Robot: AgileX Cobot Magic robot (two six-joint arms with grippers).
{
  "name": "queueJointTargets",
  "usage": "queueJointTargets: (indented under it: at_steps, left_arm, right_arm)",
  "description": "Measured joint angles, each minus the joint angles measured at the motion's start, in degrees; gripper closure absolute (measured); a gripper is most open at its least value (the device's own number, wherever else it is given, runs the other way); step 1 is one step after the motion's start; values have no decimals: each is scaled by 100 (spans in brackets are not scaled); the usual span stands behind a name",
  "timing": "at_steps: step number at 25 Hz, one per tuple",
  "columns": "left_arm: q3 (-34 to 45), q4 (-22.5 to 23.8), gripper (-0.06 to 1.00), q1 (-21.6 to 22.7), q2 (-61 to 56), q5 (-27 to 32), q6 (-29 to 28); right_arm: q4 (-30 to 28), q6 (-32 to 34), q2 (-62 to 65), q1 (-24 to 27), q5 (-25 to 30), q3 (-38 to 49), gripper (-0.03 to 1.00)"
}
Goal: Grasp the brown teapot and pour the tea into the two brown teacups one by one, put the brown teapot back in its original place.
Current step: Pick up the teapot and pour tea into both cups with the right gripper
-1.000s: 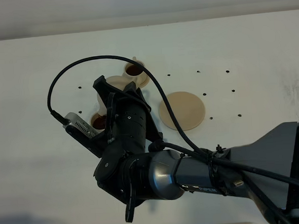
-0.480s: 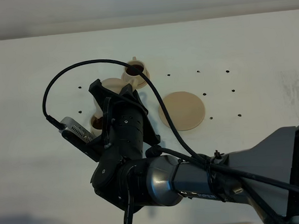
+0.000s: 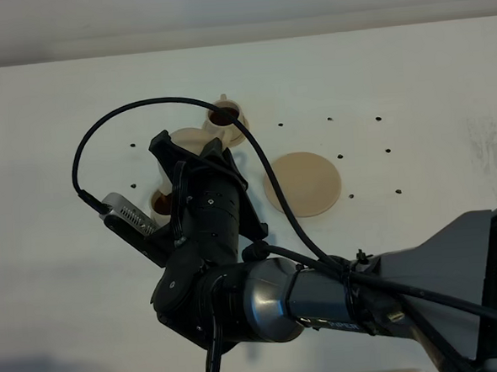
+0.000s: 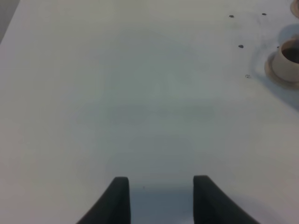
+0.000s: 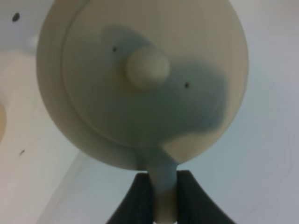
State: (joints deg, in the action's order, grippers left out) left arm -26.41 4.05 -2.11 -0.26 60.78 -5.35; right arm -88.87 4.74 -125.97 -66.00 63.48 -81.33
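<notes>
Tan and round, the brown teapot [image 5: 93, 93] is held up over the left half of the white counter [image 3: 411, 83]. The right hand [image 5: 163, 186] is clamped on its loop handle. Both black fingers [image 5: 140, 200] press tight on the sides of the loop. The lid with its little knob [image 5: 147, 67] sits on the pot.

From high up, most of the teapot is hidden behind the big black right arm [image 3: 264, 295], which reaches across the middle. The pot is between the two cups. The far teacup [image 3: 224, 116] stands on its small saucer nearer the back edge and has dark tea in it. The near teacup [image 3: 159, 201] is closer to the front edge and is mostly hidden by the arm. A bit of brown shows inside it.

The wide saucer [image 3: 302, 183] lies flat near the middle of the counter, to the right of the teapot and apart from it.

The left hand [image 4: 161, 179] is over bare counter. Its two fingers are apart with nothing between them.
</notes>
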Motion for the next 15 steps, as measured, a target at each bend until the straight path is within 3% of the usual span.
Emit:
queueJointTargets:
  at_steps: [15]
  left_arm:
    - [0,0,63,0,0,0,-5]
  right_arm:
    - [-58,0,0,0,92,0,85]
